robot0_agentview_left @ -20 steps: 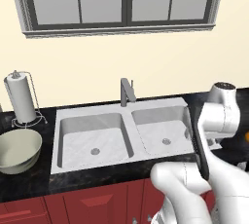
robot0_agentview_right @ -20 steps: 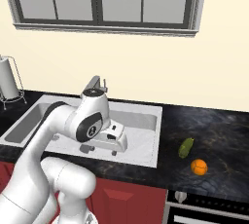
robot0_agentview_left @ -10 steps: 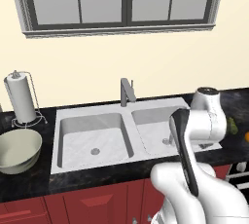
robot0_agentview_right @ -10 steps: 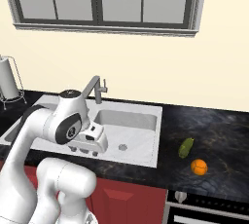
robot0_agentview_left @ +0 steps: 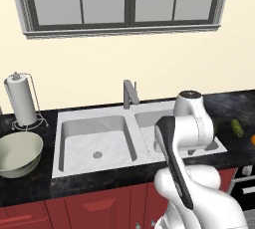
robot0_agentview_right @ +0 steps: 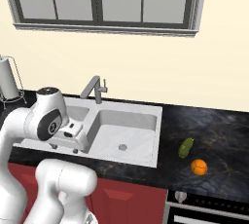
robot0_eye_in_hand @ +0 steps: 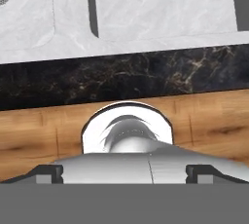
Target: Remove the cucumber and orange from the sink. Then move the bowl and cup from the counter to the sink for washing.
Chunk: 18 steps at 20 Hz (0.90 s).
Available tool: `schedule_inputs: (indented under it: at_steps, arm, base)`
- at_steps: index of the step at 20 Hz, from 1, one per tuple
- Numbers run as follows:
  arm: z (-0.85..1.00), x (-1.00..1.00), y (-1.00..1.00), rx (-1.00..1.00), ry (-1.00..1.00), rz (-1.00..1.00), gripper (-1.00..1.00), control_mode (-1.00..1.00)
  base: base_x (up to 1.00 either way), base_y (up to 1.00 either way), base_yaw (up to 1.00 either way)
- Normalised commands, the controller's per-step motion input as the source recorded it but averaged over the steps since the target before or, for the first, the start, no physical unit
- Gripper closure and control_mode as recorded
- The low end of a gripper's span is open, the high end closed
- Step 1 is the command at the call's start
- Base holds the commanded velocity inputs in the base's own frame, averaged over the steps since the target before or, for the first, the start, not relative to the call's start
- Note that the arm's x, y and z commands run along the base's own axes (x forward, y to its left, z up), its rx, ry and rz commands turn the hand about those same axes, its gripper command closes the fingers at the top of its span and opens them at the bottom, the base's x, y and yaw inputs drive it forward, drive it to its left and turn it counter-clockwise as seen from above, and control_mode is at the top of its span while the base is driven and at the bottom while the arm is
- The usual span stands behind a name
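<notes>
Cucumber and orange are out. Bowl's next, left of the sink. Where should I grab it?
Take the bowl by its rim, coming down from above. It sits upright and open on the counter, far too wide to span, so one finger should probably go inside the wall and one outside. The sink-side edge looks nearest.

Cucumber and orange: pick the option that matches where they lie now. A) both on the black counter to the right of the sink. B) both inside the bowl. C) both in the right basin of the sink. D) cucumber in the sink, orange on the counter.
A: the cucumber and the orange rest on the black counter right of the sink, whose basins hold neither.
</notes>
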Motion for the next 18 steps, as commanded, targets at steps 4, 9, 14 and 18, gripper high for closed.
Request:
schedule_inputs:
  at_steps: [4, 9, 14, 18]
  arm:
    - [0.00, 0.00, 0.58, 0.00, 0.00, 0.00, -1.00, -1.00]
    - [0.00, 0.00, 0.55, 0.00, 0.00, 0.00, -1.00, -1.00]
    - [0.00, 0.00, 0.55, 0.00, 0.00, 0.00, -1.00, -1.00]
    - [0.00, 0.04, 0.55, 0.00, 0.00, 0.00, -1.00, -1.00]
  base:
    - [0.00, 0.00, 0.00]
    - [0.00, 0.00, 0.00]
    - [0.00, 0.00, 0.00]
    - [0.00, 0.00, 0.00]
